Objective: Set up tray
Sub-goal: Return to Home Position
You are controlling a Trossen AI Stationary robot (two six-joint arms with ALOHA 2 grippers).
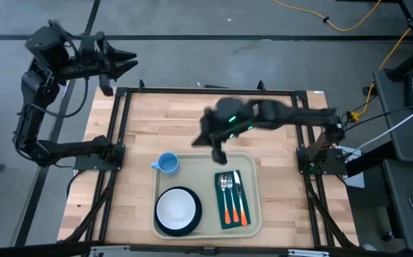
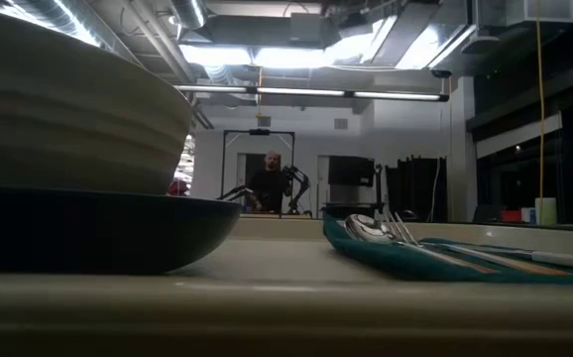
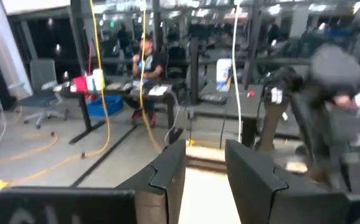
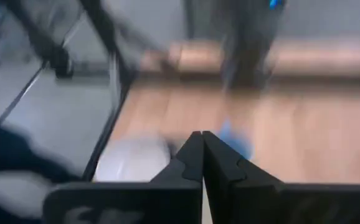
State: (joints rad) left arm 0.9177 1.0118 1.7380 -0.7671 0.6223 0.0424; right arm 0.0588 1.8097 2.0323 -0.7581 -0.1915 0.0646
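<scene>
The tray (image 1: 201,165) sits dressed at six o'clock on the table (image 1: 142,121), so the right gripper (image 1: 219,153), jaws closed empty over its twelve o'clock rim, need only lift home like the left gripper (image 1: 124,64), jaws parted, at ten o'clock

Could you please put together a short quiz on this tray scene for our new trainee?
1. Fill in: on the tray, the white bowl rests on a dark teal ___.
2. What lies on the green napkin? A) a glass bottle B) three orange-handled utensils C) the white bowl.
3. True or false: the right gripper, above the tray's far edge, is open.

Key: 1 plate. 2 B. 3 False: its fingers are shut. It is the left gripper, out beyond the corner of the table, that is open.
</scene>
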